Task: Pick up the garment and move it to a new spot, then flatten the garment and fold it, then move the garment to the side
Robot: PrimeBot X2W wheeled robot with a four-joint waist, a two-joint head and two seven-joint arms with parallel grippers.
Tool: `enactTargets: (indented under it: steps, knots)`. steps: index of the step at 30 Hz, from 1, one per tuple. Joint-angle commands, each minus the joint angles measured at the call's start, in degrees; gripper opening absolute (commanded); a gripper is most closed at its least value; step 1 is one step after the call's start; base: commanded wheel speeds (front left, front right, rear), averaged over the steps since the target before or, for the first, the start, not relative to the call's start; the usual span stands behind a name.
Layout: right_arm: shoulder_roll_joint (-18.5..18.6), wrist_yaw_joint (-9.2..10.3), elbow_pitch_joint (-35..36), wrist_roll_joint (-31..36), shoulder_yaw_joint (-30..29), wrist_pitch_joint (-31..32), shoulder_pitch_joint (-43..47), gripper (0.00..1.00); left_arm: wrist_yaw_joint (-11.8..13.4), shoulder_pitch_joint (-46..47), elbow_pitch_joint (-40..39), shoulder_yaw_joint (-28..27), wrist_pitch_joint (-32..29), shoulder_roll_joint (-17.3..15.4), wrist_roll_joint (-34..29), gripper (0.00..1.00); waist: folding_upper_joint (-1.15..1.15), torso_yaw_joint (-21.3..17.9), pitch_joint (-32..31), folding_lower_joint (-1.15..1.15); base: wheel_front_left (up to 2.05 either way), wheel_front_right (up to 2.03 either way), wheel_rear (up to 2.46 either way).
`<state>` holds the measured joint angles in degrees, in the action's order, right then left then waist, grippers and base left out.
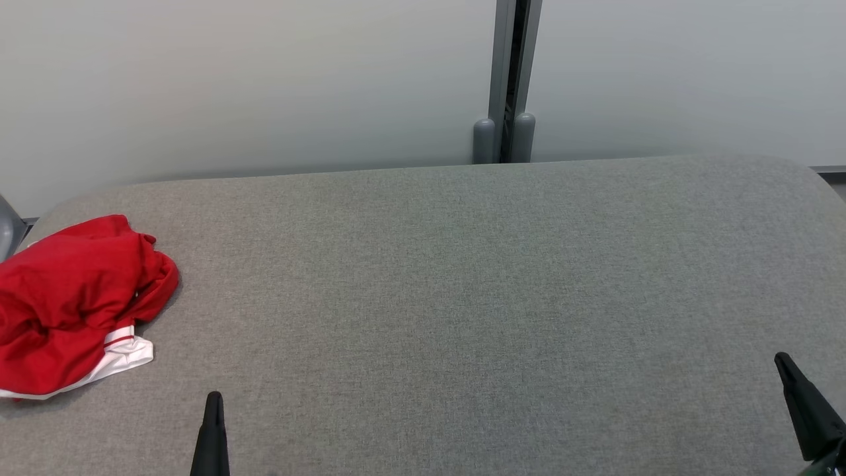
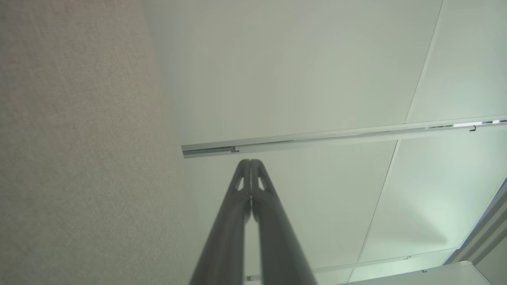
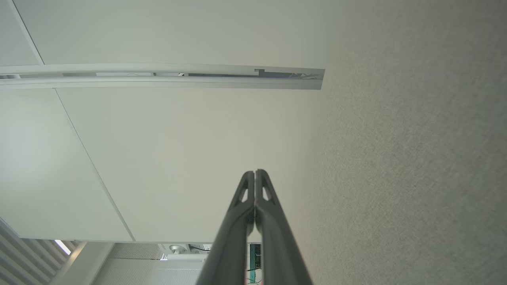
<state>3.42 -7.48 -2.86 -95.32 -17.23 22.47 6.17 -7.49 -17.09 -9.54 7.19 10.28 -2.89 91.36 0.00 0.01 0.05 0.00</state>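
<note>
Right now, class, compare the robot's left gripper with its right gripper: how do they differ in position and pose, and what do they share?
The left gripper is close to the crumpled red garment; the right gripper is far from it, at the opposite side. In the head view the left gripper points almost straight up, while the right gripper leans toward the left. Both are dark, shut and empty, over the grey table.

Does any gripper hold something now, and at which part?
Nothing is held. The left gripper and the right gripper are both shut and empty; the crumpled red garment with white trim lies apart on the grey fabric surface.
</note>
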Motion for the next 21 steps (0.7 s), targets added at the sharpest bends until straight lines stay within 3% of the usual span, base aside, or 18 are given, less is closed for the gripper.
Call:
enactTargets:
  steps: [1,2,12,21]
  knots:
    - [0.06,-0.02,-0.14,0.23,-0.16,0.36,-0.52,0.00,-0.12,-0.14,-0.25,-0.25,-0.10,-0.14,-0.26,0.00,0.00,0.00,0.00,0.00,0.00,0.00,0.00]
    - [-0.06,0.00,-0.13,0.02,0.03,0.00,0.04,1.00,0.00,0.02,0.19,0.03,0.00,0.00,0.00,1.00,0.00,0.00,0.00,0.00,0.00,0.00,0.00]
    - [-0.04,0.00,-0.67,3.02,1.98,-3.94,-1.36,1.00,0.08,3.92,3.80,0.14,0.45,-0.13,-1.55,1.00,0.00,-0.01,0.00,0.00,0.00,0.00,0.00]
    - [1.71,0.00,-0.27,11.37,4.42,-8.25,-3.22,1.00,0.04,7.53,4.61,-0.82,1.04,-0.60,-10.40,1.00,0.00,0.02,0.03,0.00,0.00,0.00,0.00]
